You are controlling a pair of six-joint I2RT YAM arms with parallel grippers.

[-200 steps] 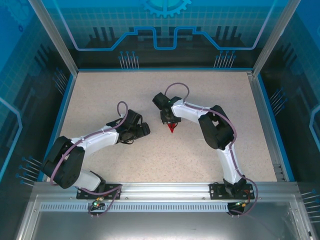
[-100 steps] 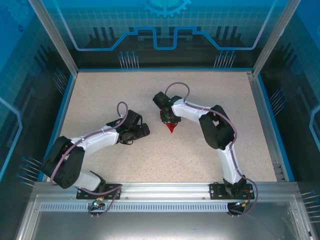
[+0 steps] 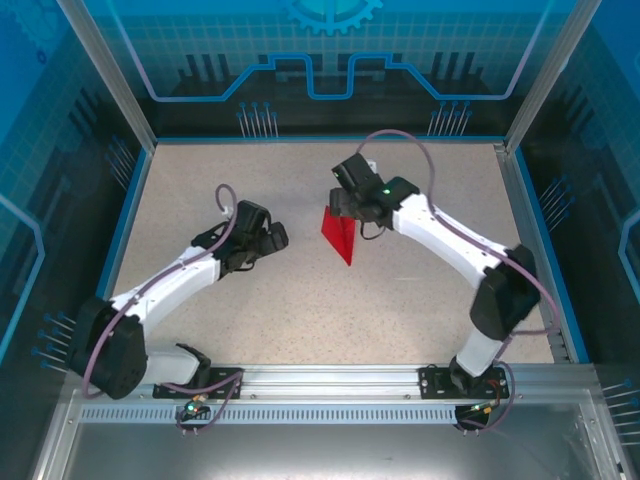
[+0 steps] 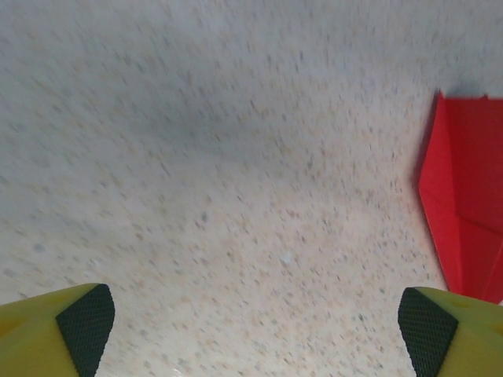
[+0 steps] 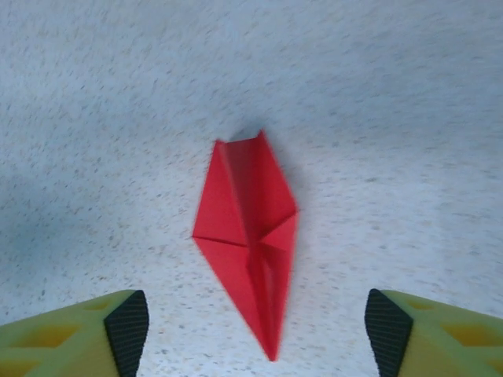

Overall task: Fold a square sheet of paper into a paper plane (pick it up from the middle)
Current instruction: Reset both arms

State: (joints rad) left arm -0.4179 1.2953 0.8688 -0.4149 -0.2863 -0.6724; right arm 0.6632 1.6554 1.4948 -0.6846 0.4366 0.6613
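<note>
Paper plane point(image 3: 338, 236) lay on the counter point(image 3: 300, 310) just right of centre in the top view, nose toward the lower frame and tail toward the upper. I saw the right fingers point(image 5: 126, 322) spread wide, gripping nothing. In the right wrist view the plane sat between the pads, touching neither, its long axis top to bottom, across the pads' closing line. Left fingers point(image 4: 82, 318) were also spread and empty, with the plane at that view's right edge. The right arm was nearer, over the tail end; the left sat frame-left, bare counter between. I judged the plane finished and lying free.
</note>
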